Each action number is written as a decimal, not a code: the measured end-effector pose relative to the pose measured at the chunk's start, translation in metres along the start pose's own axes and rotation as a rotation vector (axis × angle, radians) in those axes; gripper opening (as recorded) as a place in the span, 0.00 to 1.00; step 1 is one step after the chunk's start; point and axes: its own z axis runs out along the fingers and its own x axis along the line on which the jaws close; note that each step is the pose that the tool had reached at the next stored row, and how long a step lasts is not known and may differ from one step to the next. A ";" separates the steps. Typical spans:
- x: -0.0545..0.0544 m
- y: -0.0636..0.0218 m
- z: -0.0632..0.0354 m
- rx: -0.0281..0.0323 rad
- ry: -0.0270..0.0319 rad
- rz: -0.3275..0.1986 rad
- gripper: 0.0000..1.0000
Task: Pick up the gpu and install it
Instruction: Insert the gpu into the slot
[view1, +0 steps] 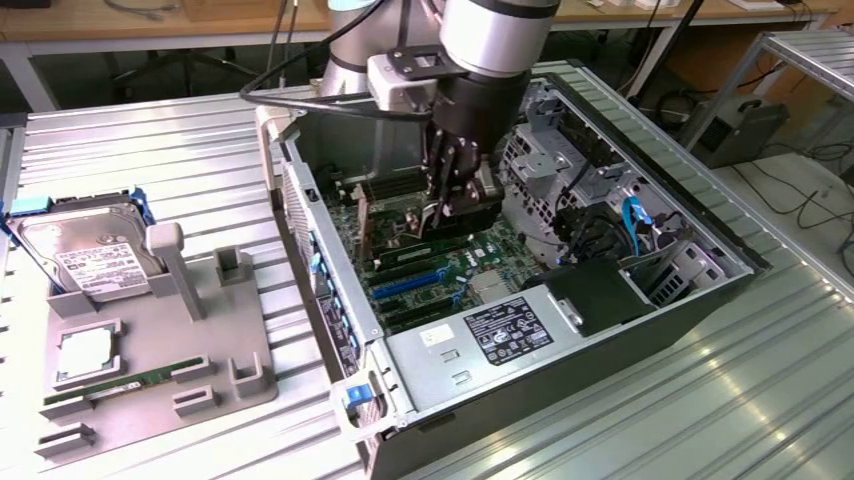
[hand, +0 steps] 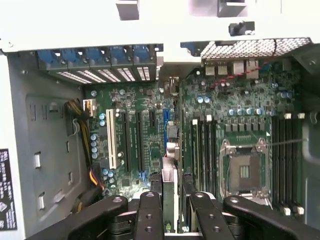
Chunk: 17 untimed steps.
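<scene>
Silver-grey arm (view1: 497, 30), black gripper (view1: 457, 205), black cable (view1: 300, 95).

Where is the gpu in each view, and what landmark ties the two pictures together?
Exterior view: the gpu hangs in the gripper inside the open case, above the motherboard.
Wrist view: the gpu is edge-on between the fingers, over the board.
Shared landmark: the green motherboard.

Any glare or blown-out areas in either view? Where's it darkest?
Exterior view: daylight glare washes out the ribbed metal table at the exterior view's left, and the hard drive looks pale; the case interior around the gripper is darkest. Wrist view: the case's outer wall is blown out white; the motherboard is evenly lit, and the gripper fingers read as near-black shapes.
</scene>
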 end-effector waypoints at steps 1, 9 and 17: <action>0.000 0.0015 0.0016 0.0000 0.0001 -0.003 0.26; 0.000 0.0038 0.0201 -0.0012 0.0011 -0.044 0.26; 0.001 0.0043 0.0393 -0.0126 0.0013 -0.050 0.26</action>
